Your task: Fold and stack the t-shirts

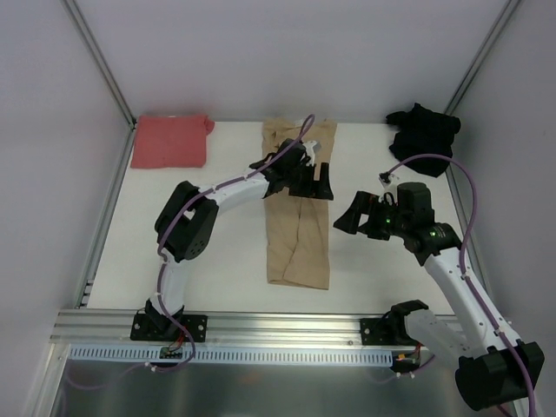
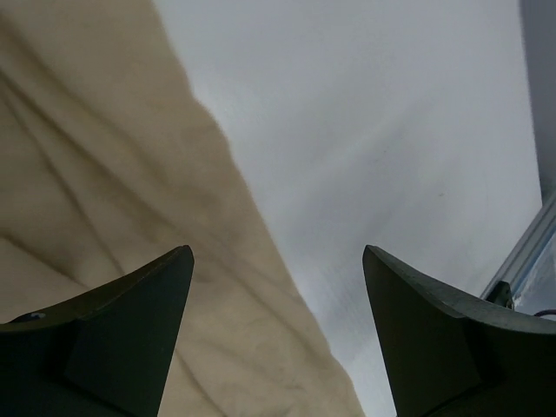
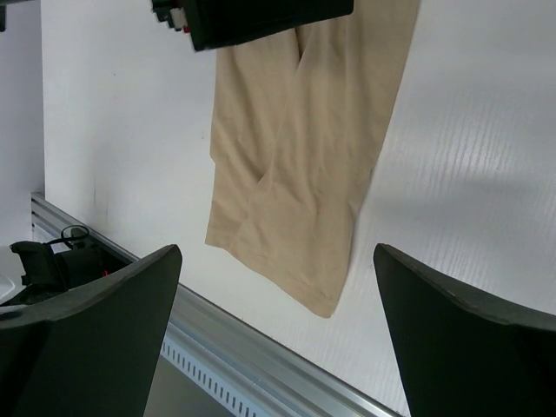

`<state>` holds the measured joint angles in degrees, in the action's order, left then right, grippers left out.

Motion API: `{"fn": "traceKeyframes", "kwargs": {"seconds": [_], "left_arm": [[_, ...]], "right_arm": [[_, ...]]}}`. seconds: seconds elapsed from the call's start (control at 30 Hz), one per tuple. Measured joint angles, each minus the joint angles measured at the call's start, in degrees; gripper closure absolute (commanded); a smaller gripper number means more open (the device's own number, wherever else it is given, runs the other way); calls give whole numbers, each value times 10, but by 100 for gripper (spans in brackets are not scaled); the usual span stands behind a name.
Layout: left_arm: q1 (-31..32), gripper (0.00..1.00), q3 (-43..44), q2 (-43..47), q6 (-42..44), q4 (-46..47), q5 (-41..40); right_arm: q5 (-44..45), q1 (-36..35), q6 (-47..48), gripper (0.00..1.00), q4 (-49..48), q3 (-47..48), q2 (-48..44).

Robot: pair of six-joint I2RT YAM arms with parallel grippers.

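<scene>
The tan-beige t-shirt lies as a long narrow strip down the middle of the white table. My left gripper is open and empty, low over the strip's upper right edge. The left wrist view shows the tan cloth under the left finger and bare table under the right. My right gripper is open and empty, just right of the strip and above the table; its view shows the tan shirt's lower end. The salmon-red t-shirt lies folded at the back left. The black t-shirt lies crumpled at the back right.
An aluminium rail runs along the table's near edge and also shows in the right wrist view. White walls and slanted metal posts close in the back and sides. The left gripper's body shows at the top of the right wrist view.
</scene>
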<state>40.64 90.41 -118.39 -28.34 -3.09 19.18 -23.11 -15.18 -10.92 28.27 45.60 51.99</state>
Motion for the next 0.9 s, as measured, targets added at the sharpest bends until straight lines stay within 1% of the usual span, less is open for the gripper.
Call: {"fn": "traceKeyframes", "kwargs": {"seconds": [0.1, 0.23, 0.3, 0.7, 0.9], "left_arm": [[-31, 20, -7, -21, -14, -26, 3], [-63, 20, -19, -22, -20, -54, -8], [-69, 20, -19, -22, -20, -65, -18], [-69, 21, -16, -25, -20, -70, -21], [-69, 22, 9, -54, -22, -68, -17]], "right_arm": [[3, 0, 10, 0, 5, 0, -2], [4, 1, 15, 0, 7, 0, -2], [4, 1, 16, 0, 7, 0, 0], [5, 1, 19, 0, 8, 0, 5], [13, 1, 26, 1, 12, 0, 6]]}}
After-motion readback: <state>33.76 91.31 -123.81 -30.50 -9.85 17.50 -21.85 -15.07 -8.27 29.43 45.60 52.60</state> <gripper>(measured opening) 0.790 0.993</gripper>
